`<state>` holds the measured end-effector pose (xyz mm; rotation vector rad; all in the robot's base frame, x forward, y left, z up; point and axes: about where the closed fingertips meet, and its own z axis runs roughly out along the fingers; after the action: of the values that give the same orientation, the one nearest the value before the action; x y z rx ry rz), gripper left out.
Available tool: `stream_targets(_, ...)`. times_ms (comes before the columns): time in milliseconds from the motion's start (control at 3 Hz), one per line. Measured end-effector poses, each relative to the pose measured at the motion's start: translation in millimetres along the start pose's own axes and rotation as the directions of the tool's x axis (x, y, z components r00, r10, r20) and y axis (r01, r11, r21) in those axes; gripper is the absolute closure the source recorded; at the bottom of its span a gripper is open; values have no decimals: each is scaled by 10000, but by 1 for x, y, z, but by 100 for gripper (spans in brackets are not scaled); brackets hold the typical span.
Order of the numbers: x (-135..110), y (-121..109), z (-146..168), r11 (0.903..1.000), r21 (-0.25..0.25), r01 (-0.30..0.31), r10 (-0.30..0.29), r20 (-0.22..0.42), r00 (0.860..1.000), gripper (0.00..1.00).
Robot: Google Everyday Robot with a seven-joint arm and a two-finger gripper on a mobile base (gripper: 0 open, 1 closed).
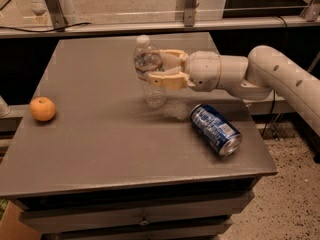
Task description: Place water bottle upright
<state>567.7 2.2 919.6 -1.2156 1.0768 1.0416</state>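
A round orange (42, 109) with a dimpled skin sits near the left edge of the table (100, 149), a flat, matte grey square top with a drawer front below. Right of the middle, toward the back, the bottle (154, 91) is tilted, its top leaning left: clear ribbed plastic, white cap on top, its label band mostly in view beside the fingers. The gripper (156, 65) reaches in from the right at the height of the bottle's middle, its two tan, blocky fingers (167, 80) open around the bottle at front and back. Behind them comes a smooth, rounded cream wrist and arm (280, 74) with small dots along its shell. In front of the arm, near the right edge, a glossy blue can (216, 129) lies on its side, well apart from the bottle.
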Motion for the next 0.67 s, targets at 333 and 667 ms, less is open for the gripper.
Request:
stream_targets(333,4,-2,-2,9985,166,-514,506,434,9978,38)
stream_targets(667,6,-9,-8,9955,402,-854,821,768,9937,50)
